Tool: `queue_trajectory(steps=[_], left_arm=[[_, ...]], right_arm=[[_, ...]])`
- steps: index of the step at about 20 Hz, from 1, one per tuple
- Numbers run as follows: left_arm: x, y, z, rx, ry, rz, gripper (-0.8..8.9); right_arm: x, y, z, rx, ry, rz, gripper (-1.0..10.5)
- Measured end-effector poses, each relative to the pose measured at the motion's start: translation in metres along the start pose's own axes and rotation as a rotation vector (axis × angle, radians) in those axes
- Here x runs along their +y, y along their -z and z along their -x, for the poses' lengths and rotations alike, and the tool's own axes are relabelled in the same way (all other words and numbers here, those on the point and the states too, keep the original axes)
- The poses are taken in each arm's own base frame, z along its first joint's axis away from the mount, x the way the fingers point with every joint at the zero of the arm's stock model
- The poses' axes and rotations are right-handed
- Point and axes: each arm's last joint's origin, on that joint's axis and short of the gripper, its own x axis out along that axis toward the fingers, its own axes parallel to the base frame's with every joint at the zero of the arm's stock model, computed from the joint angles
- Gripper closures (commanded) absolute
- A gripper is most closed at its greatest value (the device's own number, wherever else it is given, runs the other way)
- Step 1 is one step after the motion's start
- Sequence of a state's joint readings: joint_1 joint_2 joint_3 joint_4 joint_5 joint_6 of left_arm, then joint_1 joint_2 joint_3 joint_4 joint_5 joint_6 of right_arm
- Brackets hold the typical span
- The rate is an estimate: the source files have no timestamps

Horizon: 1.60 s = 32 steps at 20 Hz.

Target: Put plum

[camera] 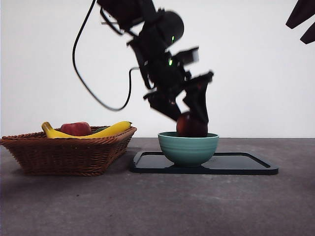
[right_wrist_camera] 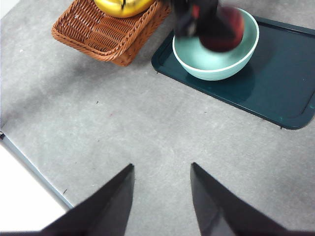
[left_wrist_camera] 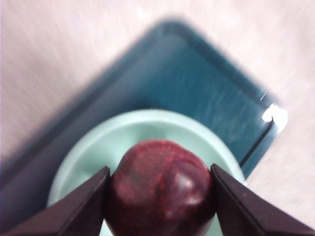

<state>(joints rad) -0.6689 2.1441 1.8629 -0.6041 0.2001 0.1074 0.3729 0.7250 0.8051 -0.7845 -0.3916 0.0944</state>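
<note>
On the surface (camera: pixel 147 206), a basket (camera: pixel 69 152) of fruit stands beside a tray (camera: pixel 246 164) bearing a bowl (camera: pixel 188 147). The left gripper (camera: pixel 189 115) clamps the plum (left_wrist_camera: pixel 160 194) between its fingers (left_wrist_camera: pixel 83 204) over the bowl. The right gripper (right_wrist_camera: pixel 161 196) waits apart, fingers spread.

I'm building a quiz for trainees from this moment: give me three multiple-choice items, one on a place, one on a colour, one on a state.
1. Where is the plum?
A. In the basket
B. Over the bowl
C. On the bare table

2. What colour is the bowl?
A. Pale green
B. Yellow
C. White

3. How is the left gripper?
A. Open and empty
B. Shut on a banana
C. Shut on the plum

Answers: 1 B, the left wrist view shows the bowl right beneath the fruit; 2 A, its wall is pale green on the dark tray; 3 C, both jaws press the plum's sides.
</note>
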Motion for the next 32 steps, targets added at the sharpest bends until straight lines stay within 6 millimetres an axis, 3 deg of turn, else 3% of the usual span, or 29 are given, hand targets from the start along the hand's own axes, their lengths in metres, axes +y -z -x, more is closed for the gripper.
queue_trajectory(steps=[5, 9, 12, 14, 19, 21, 24, 32], left_arm=[[-0.002, -0.032, 0.048, -0.059, -0.011, -0.006, 6.10], [0.002, -0.039, 0.123, -0.128, -0.049, 0.012, 6.10], [0.005, -0.033, 0.185, -0.156, -0.082, 0.029, 6.10], [0.009, -0.024, 0.215, -0.156, -0.072, 0.051, 6.10], [0.019, -0.001, 0.258, -0.107, -0.072, 0.092, 6.10], [0.024, 0.010, 0.263, -0.096, -0.071, 0.110, 6.10], [0.034, 0.034, 0.252, -0.075, -0.087, 0.142, 6.10], [0.063, 0.109, 0.177, -0.056, -0.156, 0.198, 6.10]], right_arm=[[0.000, 0.000, 0.000, 0.000, 0.000, -0.001, 7.6], [0.000, 0.000, 0.000, 0.004, 0.001, -0.002, 7.6], [0.000, 0.001, 0.000, 0.005, 0.001, -0.002, 7.6], [0.000, 0.001, 0.000, 0.005, 0.001, -0.002, 7.6], [0.000, 0.001, 0.000, 0.007, 0.001, -0.003, 7.6], [0.000, 0.001, 0.000, 0.007, 0.001, -0.003, 7.6], [0.000, 0.001, 0.000, 0.007, 0.001, -0.003, 7.6], [0.000, 0.001, 0.000, 0.008, 0.001, -0.003, 7.6]])
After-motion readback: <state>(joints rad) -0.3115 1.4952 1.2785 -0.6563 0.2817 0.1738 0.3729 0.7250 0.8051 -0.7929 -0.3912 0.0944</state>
